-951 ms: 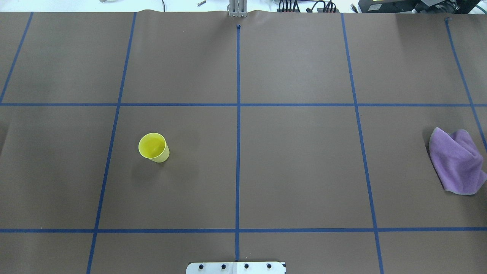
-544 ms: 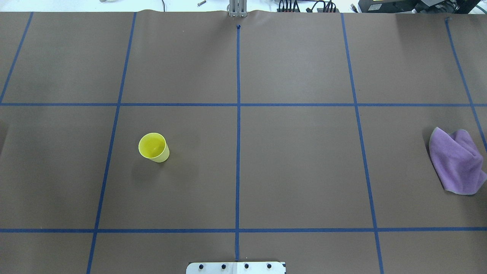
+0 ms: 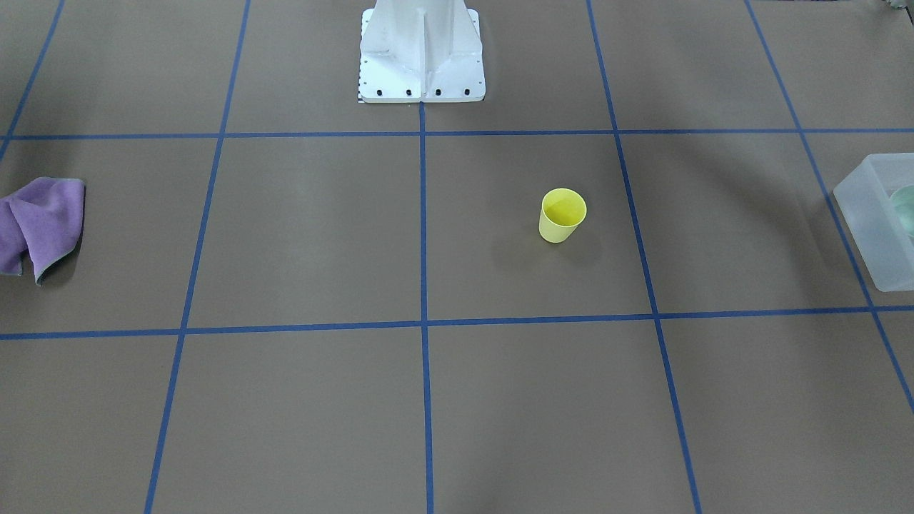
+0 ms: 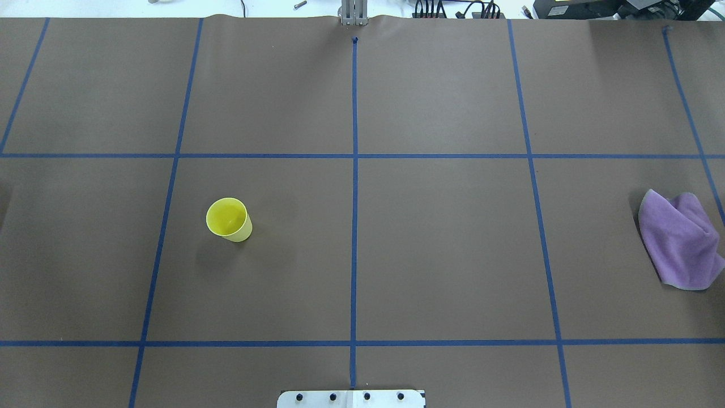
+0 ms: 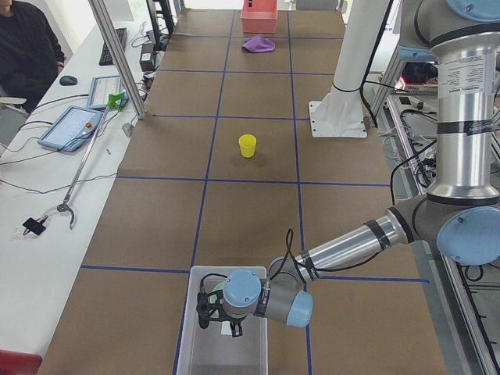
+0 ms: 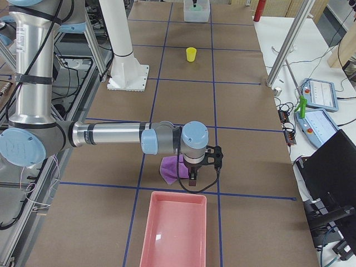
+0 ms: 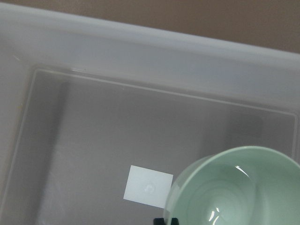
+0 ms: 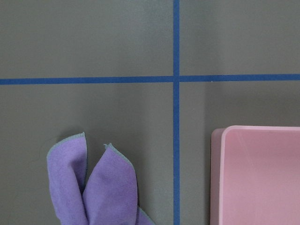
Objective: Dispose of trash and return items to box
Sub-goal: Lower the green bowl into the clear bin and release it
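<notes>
The pale teal-green bowl (image 7: 234, 192) sits inside the frosted-white box (image 7: 140, 47), at the table's left end (image 5: 188, 328). The bowl's edge also shows in the front view (image 3: 905, 210), inside the box (image 3: 864, 214). My left gripper (image 5: 221, 319) hangs over the box. In the left wrist view its dark tips (image 7: 167, 221) sit close together on the bowl's rim. My right gripper (image 6: 192, 178) hovers over a purple cloth (image 6: 168, 166); I cannot tell whether it is open or shut. A yellow cup (image 4: 229, 219) stands upright mid-table, left of centre.
The purple cloth (image 4: 679, 241) lies crumpled at the table's right end. A pink tray (image 6: 175, 233) lies just beyond it, empty, and also shows in the right wrist view (image 8: 262, 178). The robot's white base plate (image 3: 421, 86) stands at the near middle edge.
</notes>
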Robot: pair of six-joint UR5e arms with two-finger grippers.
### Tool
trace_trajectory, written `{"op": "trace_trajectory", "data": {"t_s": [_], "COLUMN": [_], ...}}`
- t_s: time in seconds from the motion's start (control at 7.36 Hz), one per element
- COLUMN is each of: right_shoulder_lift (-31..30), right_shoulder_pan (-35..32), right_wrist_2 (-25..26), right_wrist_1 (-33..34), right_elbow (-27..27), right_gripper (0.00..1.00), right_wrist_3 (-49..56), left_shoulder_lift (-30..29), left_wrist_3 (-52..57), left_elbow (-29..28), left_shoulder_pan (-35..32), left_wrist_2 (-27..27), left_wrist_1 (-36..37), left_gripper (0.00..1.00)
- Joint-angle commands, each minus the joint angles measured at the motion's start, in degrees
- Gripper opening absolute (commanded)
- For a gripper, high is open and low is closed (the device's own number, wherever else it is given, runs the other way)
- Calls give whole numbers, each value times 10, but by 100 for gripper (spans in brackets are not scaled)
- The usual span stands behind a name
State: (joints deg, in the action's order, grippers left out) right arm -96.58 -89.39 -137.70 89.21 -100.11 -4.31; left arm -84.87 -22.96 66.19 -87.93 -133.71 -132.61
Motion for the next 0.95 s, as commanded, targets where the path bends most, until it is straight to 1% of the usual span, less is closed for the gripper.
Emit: {"op": "trace_trajectory", "data": {"t_s": [0.0, 0.14, 0.27, 0.41, 0.54, 0.68, 0.82], "right_shoulder_lift": [0, 0, 0, 0, 0, 0, 0], "right_shoulder_pan": [0, 0, 0, 0, 0, 0, 0], "right_wrist_2": [0, 1, 1, 0, 1, 1, 1], "right_wrist_1": [0, -1, -1, 0, 0, 1, 1], "right_elbow": [-1, -3, -8, -8, -8, -7, -5], "right_gripper": [100, 100, 100, 100, 100, 100, 100], "right_wrist_3": [0, 1, 1, 3, 3, 3, 2], "left_shoulder_lift": [1, 0, -5, -6, -7, -8, -8], "left_wrist_3": [6, 14, 22, 22, 22, 21, 21], "left_elbow": [-3, 5, 34, 59, 84, 159, 257], "left_shoulder_pan": [0, 0, -2, -8, -23, -39, -44], "left_wrist_2": [1, -1, -8, -28, -70, -78, -75], "left_wrist_1": [-22, -25, -19, -16, 15, 80, 186], "left_gripper": [99, 99, 99, 99, 99, 99, 99]}}
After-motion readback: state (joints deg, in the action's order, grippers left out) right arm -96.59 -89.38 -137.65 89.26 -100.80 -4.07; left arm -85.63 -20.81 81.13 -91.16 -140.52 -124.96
